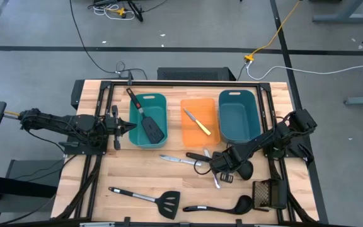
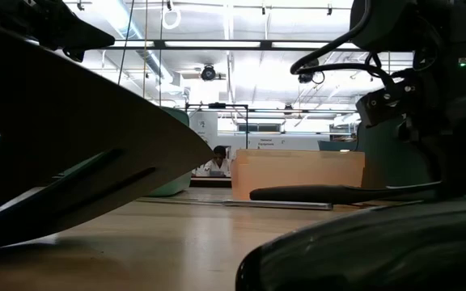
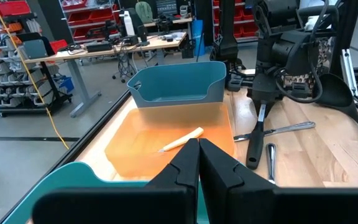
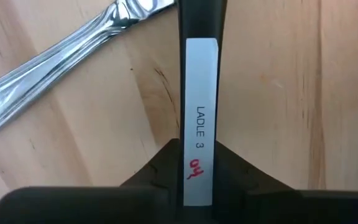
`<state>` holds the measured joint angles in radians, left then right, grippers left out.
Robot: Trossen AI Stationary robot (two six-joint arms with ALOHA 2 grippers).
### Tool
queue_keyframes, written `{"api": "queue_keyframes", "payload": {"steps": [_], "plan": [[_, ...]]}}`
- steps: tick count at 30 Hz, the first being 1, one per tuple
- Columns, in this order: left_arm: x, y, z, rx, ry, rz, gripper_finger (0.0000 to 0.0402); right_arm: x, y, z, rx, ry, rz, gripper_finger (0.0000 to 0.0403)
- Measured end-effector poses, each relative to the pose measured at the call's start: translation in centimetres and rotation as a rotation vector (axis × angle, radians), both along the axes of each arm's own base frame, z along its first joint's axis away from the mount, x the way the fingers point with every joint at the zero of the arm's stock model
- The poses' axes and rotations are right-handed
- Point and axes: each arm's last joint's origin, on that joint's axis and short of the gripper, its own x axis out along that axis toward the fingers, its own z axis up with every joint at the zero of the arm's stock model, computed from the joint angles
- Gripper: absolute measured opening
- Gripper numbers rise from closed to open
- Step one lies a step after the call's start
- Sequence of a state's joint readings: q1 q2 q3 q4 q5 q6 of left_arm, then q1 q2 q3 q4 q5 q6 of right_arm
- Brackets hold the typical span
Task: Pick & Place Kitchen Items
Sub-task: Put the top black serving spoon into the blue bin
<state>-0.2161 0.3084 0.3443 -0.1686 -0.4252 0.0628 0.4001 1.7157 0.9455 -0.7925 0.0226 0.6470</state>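
Your right gripper (image 4: 199,171) clamps the labelled ladle handle (image 4: 201,74) for lifting; left gripper (image 3: 197,163) waits closed, empty, beside the teal bin (image 1: 149,99).

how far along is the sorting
Done: a spatula lies in the left teal bin and the yellow knife in the orange bin. In hand: the right pincer is closing on a ladle handle. Left: a silver knife, another piece of silver cutlery, a black grater, another spatula and a second ladle. The left pincer waits, shut.
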Motion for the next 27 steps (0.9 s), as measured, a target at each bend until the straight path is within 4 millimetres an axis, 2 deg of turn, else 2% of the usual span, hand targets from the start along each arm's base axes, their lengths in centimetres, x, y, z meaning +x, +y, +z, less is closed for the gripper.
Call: {"api": "queue_keyframes", "payload": {"steps": [5, 10, 18, 27], "plan": [[0.0, 0.0, 0.0, -0.002, 0.0, 0.0, 0.0016, 0.2, -0.1, 0.5, -0.002, 0.019, 0.017, 0.0068], [0.0, 0.0, 0.0, -0.004, -0.001, 0.0, 0.0016, 1.0, 0.0, 2.2, -0.022, -0.028, 0.076, 0.0068], [0.0, 0.0, 0.0, -0.007, 0.001, 0.001, 0.0016, 0.9, -0.7, 6.7, -0.021, -0.219, 0.161, 0.0068], [0.0, 0.0, 0.0, -0.014, 0.001, 0.002, 0.0016, -1.6, -2.1, 12.5, -0.04, -0.475, 0.185, 0.0068]]}}
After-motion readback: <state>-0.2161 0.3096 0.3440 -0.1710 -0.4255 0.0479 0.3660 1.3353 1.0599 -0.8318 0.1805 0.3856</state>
